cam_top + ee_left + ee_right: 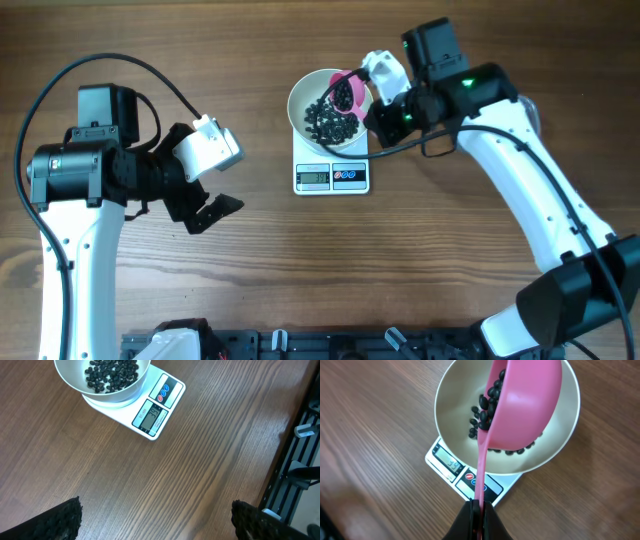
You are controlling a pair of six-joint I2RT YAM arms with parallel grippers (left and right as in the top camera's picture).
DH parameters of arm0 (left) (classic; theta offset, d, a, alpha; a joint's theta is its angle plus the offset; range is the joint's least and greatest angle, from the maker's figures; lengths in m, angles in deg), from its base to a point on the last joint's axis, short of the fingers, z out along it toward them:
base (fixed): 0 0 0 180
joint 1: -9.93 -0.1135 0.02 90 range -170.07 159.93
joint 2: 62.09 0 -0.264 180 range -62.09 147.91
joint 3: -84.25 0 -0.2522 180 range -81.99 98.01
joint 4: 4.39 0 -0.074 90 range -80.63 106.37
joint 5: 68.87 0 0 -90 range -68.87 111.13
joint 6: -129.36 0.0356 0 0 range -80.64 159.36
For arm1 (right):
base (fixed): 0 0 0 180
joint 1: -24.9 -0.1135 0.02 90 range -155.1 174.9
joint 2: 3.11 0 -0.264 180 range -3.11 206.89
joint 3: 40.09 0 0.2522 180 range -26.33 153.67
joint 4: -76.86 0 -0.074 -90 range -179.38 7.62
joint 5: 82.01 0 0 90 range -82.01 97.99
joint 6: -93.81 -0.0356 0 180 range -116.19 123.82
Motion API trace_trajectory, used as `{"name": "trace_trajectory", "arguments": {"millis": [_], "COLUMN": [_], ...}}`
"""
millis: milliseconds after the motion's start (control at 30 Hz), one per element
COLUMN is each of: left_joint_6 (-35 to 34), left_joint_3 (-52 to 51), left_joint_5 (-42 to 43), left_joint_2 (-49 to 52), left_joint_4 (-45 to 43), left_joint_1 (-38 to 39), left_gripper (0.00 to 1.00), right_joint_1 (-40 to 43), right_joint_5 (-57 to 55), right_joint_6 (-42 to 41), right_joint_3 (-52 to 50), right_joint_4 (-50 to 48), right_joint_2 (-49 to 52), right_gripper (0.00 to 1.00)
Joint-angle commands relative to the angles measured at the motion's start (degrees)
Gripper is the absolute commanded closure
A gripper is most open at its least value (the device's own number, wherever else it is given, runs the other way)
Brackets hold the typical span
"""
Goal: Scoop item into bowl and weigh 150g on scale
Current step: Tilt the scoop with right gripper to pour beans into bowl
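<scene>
The white bowl [300, 100] stands on the white scale [332, 177] and holds a layer of the black beads [328, 122]. My right gripper [385, 112] is shut on the handle of a pink scoop [347, 90], which is tilted over the bowl's right side. In the right wrist view the scoop [530, 400] is tipped with beads [492, 395] at its lip, above the bowl [445, 415]; the gripper [479, 510] pinches the thin handle. My left gripper [205, 205] hovers open and empty over bare table left of the scale [155, 415], fingertips [65, 517] wide apart.
A black rail [330, 345] runs along the table's front edge, also seen in the left wrist view as a black rail [300, 460] at the right. The right arm's cable [440, 145] loops over the bowl and scale. Bare wood surrounds the scale.
</scene>
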Motion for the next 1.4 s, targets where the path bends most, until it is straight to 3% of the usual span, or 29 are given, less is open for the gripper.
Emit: {"name": "trace_trajectory", "arguments": {"millis": [0,800,1367], "left_joint_6": [1.14,1.16,1.16], "left_joint_3": [1.22,1.22,1.22], "left_joint_5": [1.46,1.46,1.46], "left_joint_2": [-0.63,-0.63,-0.63], "left_joint_4": [0.02,0.02,0.02], "left_joint_1": [-0.24,-0.24,-0.24], "left_gripper": [0.00,0.00,0.00], "right_joint_1": [-1.66,-7.50,-10.14], "right_joint_5": [-5.25,-28.11,-36.28], "right_joint_6": [1.31,3.34,5.97], "right_joint_3": [-0.48,-0.48,-0.46], "right_joint_4": [-0.42,-4.24,-6.51], "right_joint_2": [1.14,4.33,4.33], "right_gripper": [0.96,0.96,0.96]}}
